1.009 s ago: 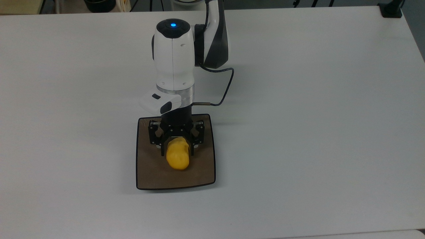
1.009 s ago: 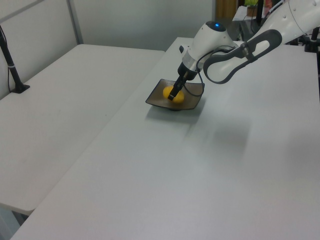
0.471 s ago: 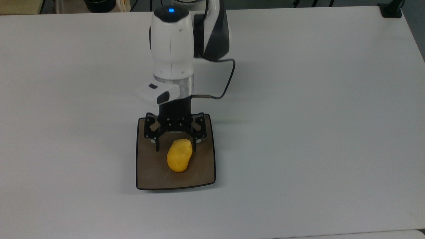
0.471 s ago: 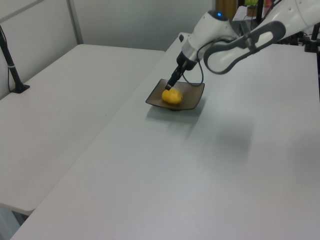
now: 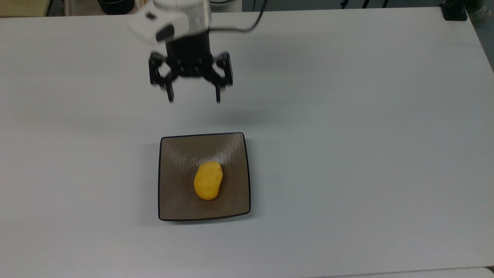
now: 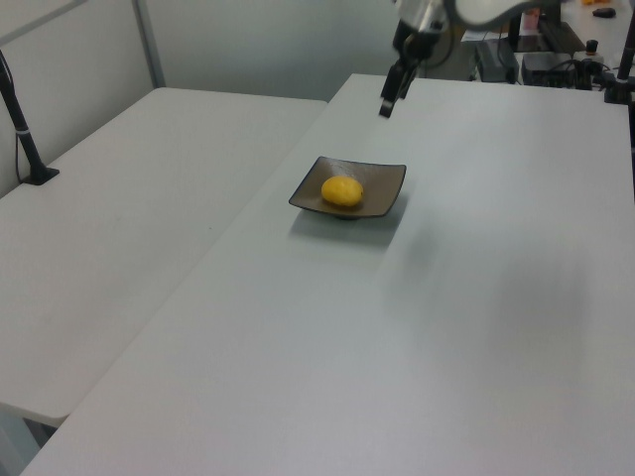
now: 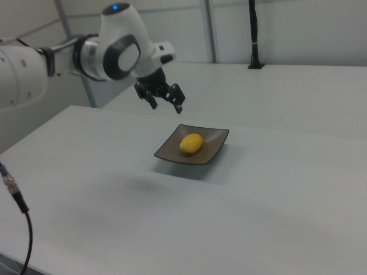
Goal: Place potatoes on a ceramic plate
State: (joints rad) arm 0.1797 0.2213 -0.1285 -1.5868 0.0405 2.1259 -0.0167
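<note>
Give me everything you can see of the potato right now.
The potato is one small bright yellow oval lump, smooth and plastic-looking with shallow dimples. It lies on its side near the middle of the square brown ceramic plate, long axis running roughly toward the arm's side in the top view. It touches the plate alone; the open gripper hangs above the bare table beyond the plate, well clear of it.

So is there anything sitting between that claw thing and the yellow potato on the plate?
No. In the top view only bare white table and the plate rim lie between the open gripper and the potato.
</note>
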